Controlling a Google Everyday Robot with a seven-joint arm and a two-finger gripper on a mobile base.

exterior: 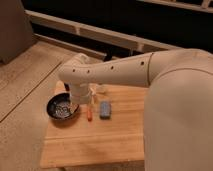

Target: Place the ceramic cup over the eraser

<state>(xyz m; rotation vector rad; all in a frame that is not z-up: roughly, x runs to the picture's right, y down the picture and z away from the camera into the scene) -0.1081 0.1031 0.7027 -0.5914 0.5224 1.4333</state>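
The gripper (80, 96) hangs low over the wooden table (100, 140), just beside the dark bowl (62, 108) — whether it is spread or clamped on something cannot be told. The eraser shows clearly on the table — so the covering appears not yet confirmed.

I see the arm (115, 72) as a thick cream-white tube with a smooth shell and a row of small dark round holes along its side. Far right of the dark bowl (59, 111) it widens into a big rounded housing (180, 110) of the same colour. The gripper (79, 97), also cream-white, is over the bowl's right rim.
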